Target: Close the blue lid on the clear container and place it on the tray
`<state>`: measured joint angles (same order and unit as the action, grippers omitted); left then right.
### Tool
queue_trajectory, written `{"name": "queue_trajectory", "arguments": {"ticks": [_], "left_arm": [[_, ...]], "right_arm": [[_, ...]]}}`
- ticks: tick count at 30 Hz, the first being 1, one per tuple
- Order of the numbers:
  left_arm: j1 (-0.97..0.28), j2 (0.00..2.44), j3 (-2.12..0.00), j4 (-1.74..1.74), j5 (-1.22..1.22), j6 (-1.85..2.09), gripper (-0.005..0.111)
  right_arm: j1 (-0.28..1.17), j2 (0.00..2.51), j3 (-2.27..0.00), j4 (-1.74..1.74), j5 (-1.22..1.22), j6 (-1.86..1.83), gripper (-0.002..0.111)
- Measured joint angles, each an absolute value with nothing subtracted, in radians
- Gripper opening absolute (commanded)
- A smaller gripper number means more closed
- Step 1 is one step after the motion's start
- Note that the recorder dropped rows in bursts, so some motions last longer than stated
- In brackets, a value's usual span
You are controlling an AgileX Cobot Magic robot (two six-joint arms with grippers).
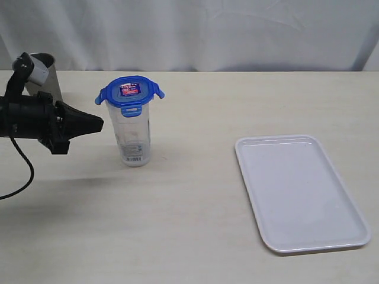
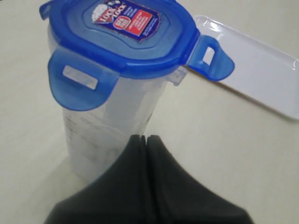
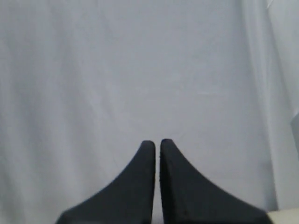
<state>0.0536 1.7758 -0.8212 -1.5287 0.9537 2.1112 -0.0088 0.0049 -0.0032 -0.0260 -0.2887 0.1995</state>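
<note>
Lab setup: white curtain behind pale table.

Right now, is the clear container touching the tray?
Apart. The exterior view shows the clear container standing on the table, with a wide stretch of bare tabletop between it and the tray.

The exterior camera looks down from above the worktop's near edge toward the curtain. The left wrist camera, close behind the left tool, shares the container and tray with it. The right wrist camera faces the curtain past the right tool.
</note>
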Motion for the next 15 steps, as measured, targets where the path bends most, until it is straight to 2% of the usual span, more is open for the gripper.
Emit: {"name": "queue_trajectory", "arguments": {"ticks": [7, 11, 15], "left_arm": [[0.054, 1.776, -0.821, -1.548, 0.955, 2.111, 0.000], [0.054, 1.776, -0.821, -1.555, 0.960, 2.111, 0.000], [0.054, 1.776, -0.821, -1.567, 0.970, 2.111, 0.000]], "right_arm": [[-0.009, 0.077, -0.028, -0.113, -0.383, 0.390, 0.004], [-0.009, 0.296, -0.138, -0.234, -0.351, 0.496, 0.004], [-0.009, 0.606, -0.276, -0.560, -0.418, 0.782, 0.004]]}}
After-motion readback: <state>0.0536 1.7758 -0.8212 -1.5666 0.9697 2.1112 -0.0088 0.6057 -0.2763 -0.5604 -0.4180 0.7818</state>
